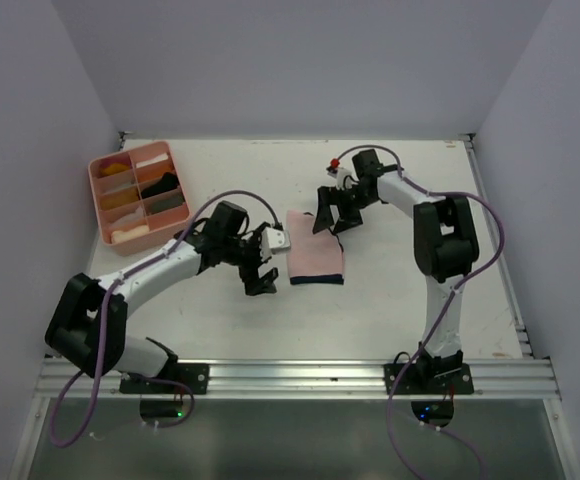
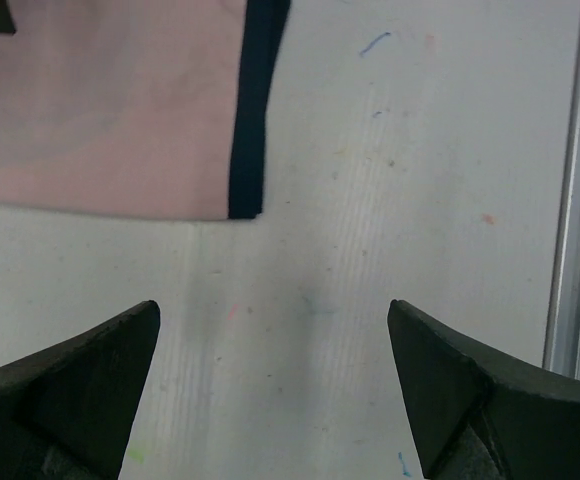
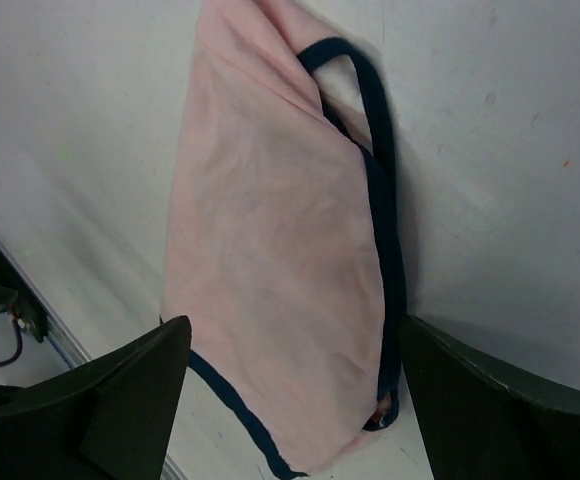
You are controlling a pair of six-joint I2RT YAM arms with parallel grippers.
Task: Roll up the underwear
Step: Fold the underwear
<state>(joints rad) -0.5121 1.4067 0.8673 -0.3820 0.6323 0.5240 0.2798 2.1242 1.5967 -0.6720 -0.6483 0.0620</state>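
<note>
White table (image 1: 400, 290), flat and matte, and there's the pale pink underwear (image 1: 315, 257) lying spread on it just about dead centre, dark edging along its three o'clock and six o'clock sides. Over at ten o'clock, near the far corner, a pink tray (image 1: 98, 200) sits on the surface, its compartments filled. Faint coloured pen marks (image 2: 375, 42) dot the tabletop. A metal rail (image 1: 300, 377) runs along the six o'clock edge.
</note>
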